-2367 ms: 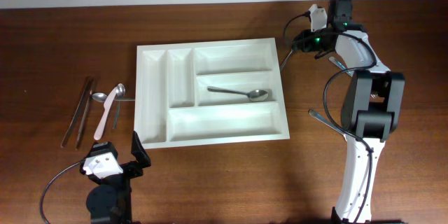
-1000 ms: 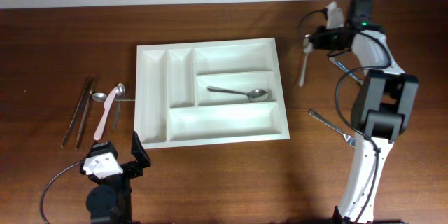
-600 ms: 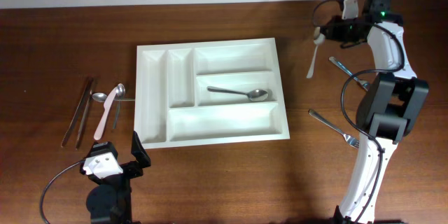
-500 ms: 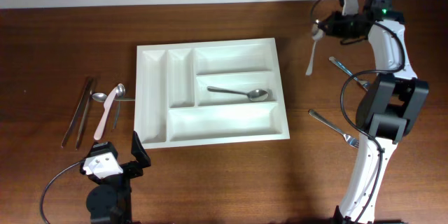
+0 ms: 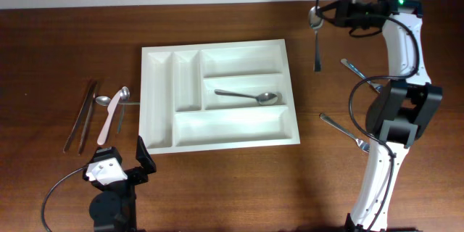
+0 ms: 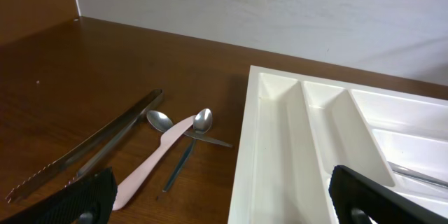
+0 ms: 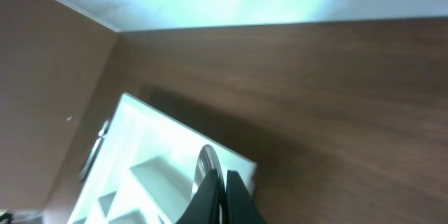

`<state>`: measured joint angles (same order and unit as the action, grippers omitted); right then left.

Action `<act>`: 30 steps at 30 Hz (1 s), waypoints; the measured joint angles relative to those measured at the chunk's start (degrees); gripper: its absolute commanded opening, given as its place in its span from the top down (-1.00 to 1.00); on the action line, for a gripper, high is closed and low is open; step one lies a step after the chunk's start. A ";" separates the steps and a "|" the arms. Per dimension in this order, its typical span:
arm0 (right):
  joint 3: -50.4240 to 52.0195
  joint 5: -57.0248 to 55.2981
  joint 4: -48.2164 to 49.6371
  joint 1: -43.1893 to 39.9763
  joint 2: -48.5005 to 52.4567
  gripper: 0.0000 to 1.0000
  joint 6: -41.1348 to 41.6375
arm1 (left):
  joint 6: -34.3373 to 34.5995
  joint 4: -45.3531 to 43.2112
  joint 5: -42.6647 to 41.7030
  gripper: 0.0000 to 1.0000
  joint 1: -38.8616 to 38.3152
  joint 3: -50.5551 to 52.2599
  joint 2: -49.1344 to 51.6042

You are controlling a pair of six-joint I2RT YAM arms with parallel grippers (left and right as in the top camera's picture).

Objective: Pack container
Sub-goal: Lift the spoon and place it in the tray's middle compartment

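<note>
Nearby, tongs [image 5: 80,116] and forks [image 5: 342,130] flank the container [image 5: 228,127].

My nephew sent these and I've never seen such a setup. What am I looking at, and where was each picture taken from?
Two robot arms sit at a table. One picture looks down from above; the other two come from cameras on the wrists, so the dark shapes at their lower edges are the arm's fingers. A white cutlery tray lies in the middle with one spoon inside. Left of it lie tongs, two spoons and a pink knife; right of it, two forks. The right gripper is shut on another spoon, held up right of the tray. The left gripper is open and empty.
</note>
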<state>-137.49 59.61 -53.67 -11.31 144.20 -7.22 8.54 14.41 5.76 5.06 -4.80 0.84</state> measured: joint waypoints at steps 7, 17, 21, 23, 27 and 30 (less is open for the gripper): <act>-0.09 -0.61 -17.35 4.42 0.00 0.92 -15.85 | 0.00 0.00 0.00 -0.99 0.00 0.00 0.00; -0.09 -11.13 -30.62 13.51 0.00 0.93 -36.44 | 0.00 0.00 0.00 -0.99 0.00 0.00 0.00; -0.09 -13.25 -30.77 16.33 0.00 0.93 -41.68 | 0.00 0.00 0.00 -0.99 0.00 0.00 0.00; -0.09 -13.84 -30.53 17.49 0.00 0.92 -44.24 | 0.00 0.00 0.00 -0.99 0.00 0.00 0.00; -0.09 -14.84 -27.23 19.76 0.00 0.92 -47.10 | 0.00 0.00 0.00 -0.98 0.00 0.00 0.00; -0.09 -15.26 -24.20 21.40 0.00 0.92 -48.13 | 0.00 0.00 0.00 -0.99 0.00 0.00 0.00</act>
<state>-137.58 44.36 -77.87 10.09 144.20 -55.35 8.54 14.41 5.76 5.06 -4.80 0.84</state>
